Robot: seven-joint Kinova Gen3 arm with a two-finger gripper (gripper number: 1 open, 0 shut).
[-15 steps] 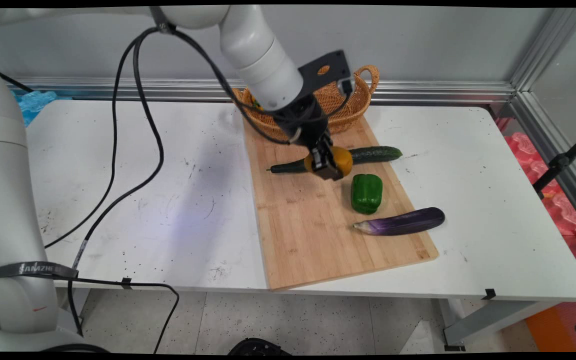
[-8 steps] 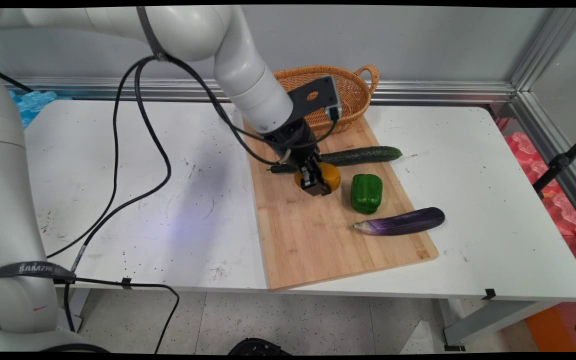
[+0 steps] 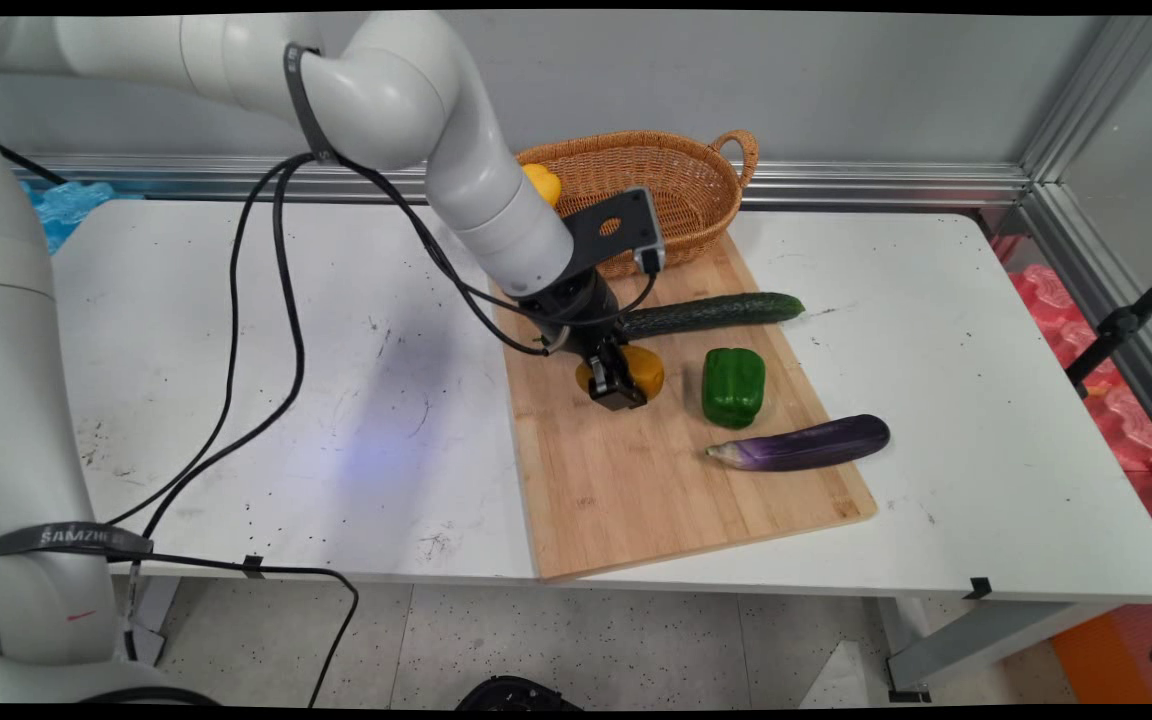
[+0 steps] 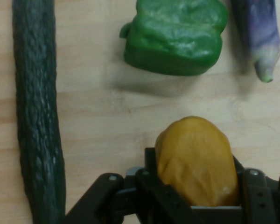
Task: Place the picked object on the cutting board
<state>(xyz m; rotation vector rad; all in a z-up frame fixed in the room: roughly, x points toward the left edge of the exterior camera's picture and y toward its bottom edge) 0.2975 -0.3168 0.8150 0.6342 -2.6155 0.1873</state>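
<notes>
Orange-yellow fruit, rounded and slightly lumpy [image 3: 644,368] [image 4: 196,158], clamped between the two black fingers of the gripper [image 3: 619,383] [image 4: 194,186], low over the upper-middle part of a bamboo cutting board [image 3: 626,490] [image 4: 98,121]; whether it touches the wood cannot be told. Green bell pepper [image 3: 733,386] [image 4: 175,35], glossy, lying on the board just beside the held fruit on the picture's right in the main view. Dark green cucumber [image 3: 711,313] [image 4: 37,116], long and knobbly, lying across the board's far part behind the gripper, its left end hidden by the arm. Purple eggplant [image 3: 802,445] [image 4: 261,32], pale at its stem end, lying on the board's right edge nearer the camera than the pepper. Wicker basket [image 3: 681,180] with loop handle, at the board's far end by the wall; a yellow item [image 3: 542,183] shows at its left rim, partly behind the arm. White table [image 3: 236,400], scuffed, carrying the board
</notes>
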